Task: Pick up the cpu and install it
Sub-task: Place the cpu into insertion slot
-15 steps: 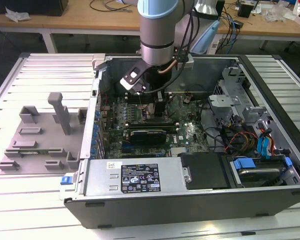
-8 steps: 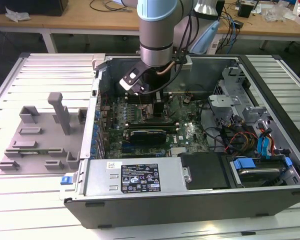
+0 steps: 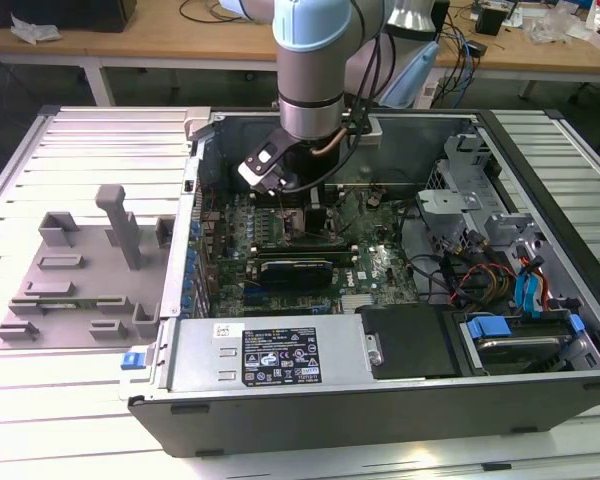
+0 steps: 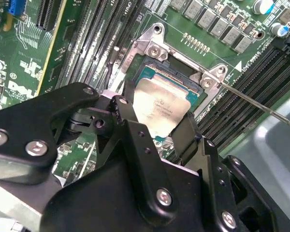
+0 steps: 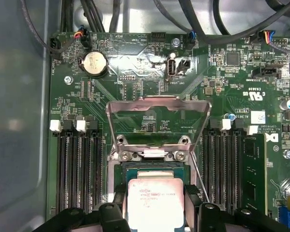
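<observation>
- Black fingers (image 4: 128,116) up close in the second wrist view, and the gripper (image 4: 157,118) is clamped on the cpu (image 4: 160,104), one finger on each of two opposite edges.
- The silvery chip sits squarely over the open socket (image 4: 170,77) on the motherboard (image 4: 24,72). I can't tell whether it's seated or a touch above.
- In the first wrist view, the gripper (image 5: 154,205) has the cpu (image 5: 154,198) pinched between the fingers (image 5: 192,198), with the socket (image 5: 145,169) showing just past it.
- The metal load plate (image 5: 157,100) is flipped up and open beyond the socket, and the thin lever (image 5: 199,180) runs alongside.
- Memory slots (image 5: 77,169) flank the socket on both sides.
- In the exterior view, the arm (image 3: 315,60) reaches down into the open computer case (image 3: 380,390), which lies on the slatted table (image 3: 80,130).
- A grey fixture (image 3: 70,270) rests near the table's edge at the exterior view's left.
</observation>
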Action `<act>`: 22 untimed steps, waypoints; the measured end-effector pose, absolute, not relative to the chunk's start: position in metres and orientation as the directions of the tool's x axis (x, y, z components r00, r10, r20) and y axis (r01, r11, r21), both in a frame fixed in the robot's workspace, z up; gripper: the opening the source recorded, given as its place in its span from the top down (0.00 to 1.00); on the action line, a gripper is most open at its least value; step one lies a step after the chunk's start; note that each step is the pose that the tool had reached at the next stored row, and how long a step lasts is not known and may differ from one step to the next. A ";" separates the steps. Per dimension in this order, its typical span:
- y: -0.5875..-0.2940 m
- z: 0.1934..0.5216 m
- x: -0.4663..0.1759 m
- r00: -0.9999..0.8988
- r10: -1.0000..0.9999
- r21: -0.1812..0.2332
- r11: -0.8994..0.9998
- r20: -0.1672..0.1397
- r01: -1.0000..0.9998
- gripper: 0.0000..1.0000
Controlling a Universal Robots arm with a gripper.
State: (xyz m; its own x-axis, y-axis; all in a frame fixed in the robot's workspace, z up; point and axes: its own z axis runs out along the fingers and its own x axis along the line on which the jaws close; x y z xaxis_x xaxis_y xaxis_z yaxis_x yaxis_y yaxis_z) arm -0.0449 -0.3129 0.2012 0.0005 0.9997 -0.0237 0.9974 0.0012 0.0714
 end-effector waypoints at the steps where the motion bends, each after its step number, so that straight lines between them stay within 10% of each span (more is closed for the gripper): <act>1: -0.313 0.200 -0.045 0.002 1.000 0.071 0.000 -0.024 0.997 0.45; 22: -0.311 0.194 -0.045 0.005 1.000 0.072 -0.003 -0.025 0.997 0.38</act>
